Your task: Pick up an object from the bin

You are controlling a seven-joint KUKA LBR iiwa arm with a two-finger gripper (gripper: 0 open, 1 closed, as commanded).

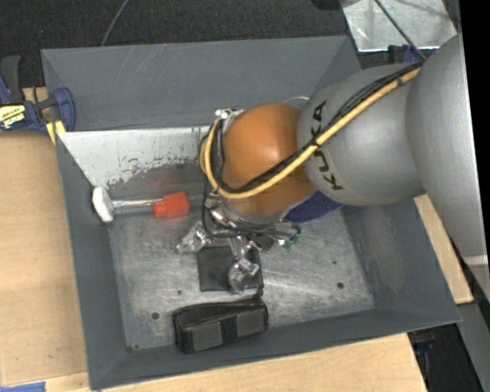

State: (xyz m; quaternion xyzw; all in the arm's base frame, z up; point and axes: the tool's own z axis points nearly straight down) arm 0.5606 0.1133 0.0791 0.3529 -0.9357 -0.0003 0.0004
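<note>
— Where is the gripper now?

— It hangs low in the middle of the bin, under the arm's orange cover. Its tip is above the right edge of a flat black pad that lies on the bin floor.

— Are the fingers open or closed?

— That cannot be told. The metal parts overlap from this angle and no gap can be made out. Nothing is seen held.

— So which thing is nearest?

— The flat pad, directly below and a little to the view's left of the tip. Its slightly longer side runs from left to right. A long black case lies just on the near side of it against the near wall, with its length running along that wall. A small mallet with a white head and a red-orange handle rests well apart, toward the left, below the far wall.

— What does the next move turn on?

— Probably on that small offset to the left. The pad is thin and lies flat, so a grip would likely have to catch it across its narrow width at an edge.
</note>
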